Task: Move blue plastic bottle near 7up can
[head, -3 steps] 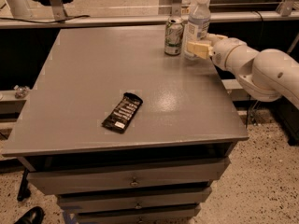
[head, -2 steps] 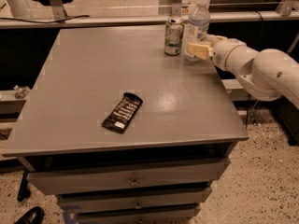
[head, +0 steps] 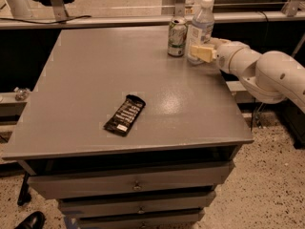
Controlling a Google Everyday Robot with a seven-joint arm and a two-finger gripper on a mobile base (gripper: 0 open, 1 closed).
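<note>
The blue plastic bottle [head: 201,23] stands upright at the far right of the grey table [head: 95,80]. It is clear and bluish with a white cap. The 7up can [head: 177,36], silver and green, stands upright just left of the bottle with a narrow gap between them. My gripper [head: 201,53] reaches in from the right and sits at the bottle's lower part, partly covering it. The white arm [head: 267,73] stretches off past the table's right edge.
A flat black snack wrapper [head: 125,114] lies near the middle front of the table. Drawers [head: 136,185] are below the tabletop. A rail and metal frame [head: 119,19] run behind the far edge. A speckled floor [head: 267,185] lies on the right.
</note>
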